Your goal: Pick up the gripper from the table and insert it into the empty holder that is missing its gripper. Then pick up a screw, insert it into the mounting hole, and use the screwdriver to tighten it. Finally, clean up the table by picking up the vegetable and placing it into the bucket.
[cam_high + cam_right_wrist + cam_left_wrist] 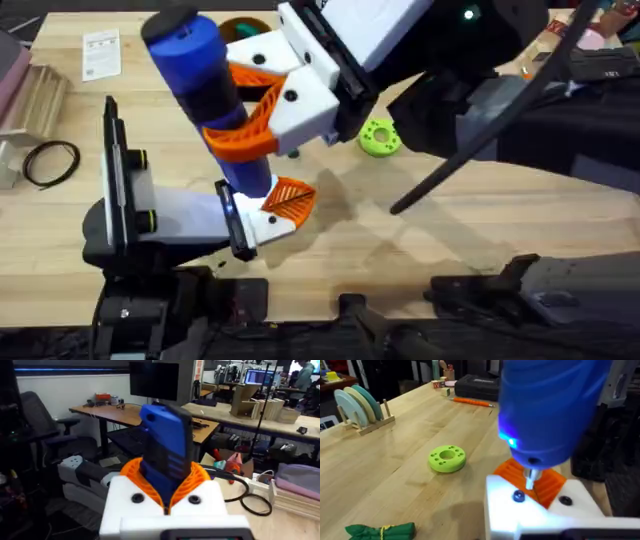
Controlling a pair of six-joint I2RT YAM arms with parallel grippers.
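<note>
Right claw [250,120] of mine is clenched on the screwdriver [195,70], its orange ribbed pads [245,140] wrapping the blue barrel on both sides; my right wrist view shows the same grip, the barrel [165,460] standing between the two orange pads above the white claw body. I hold the tool upright and a little tilted, high over the left half of the bench [400,240]. In my left wrist view its thin silver tip [531,477] points down at the white holder [535,510], right beside a dark screw head [518,496], and a blue light glows on the barrel [510,441]. Whether the tip is touching the screw I cannot tell. The orange gripper [290,198] sits on the holder [265,225] at the end of my grey-white left arm, held over the near left of the bench. I cannot tell how the fingers of my left claw stand. The vegetable [380,531] lies flat on the bench, dark green with a yellow band, apart from the holder. A lime-green disc [380,137] rests near the middle of the bench, to the right of the screwdriver. The bucket [245,28] peeks out at the far edge, behind my right arm
</note>
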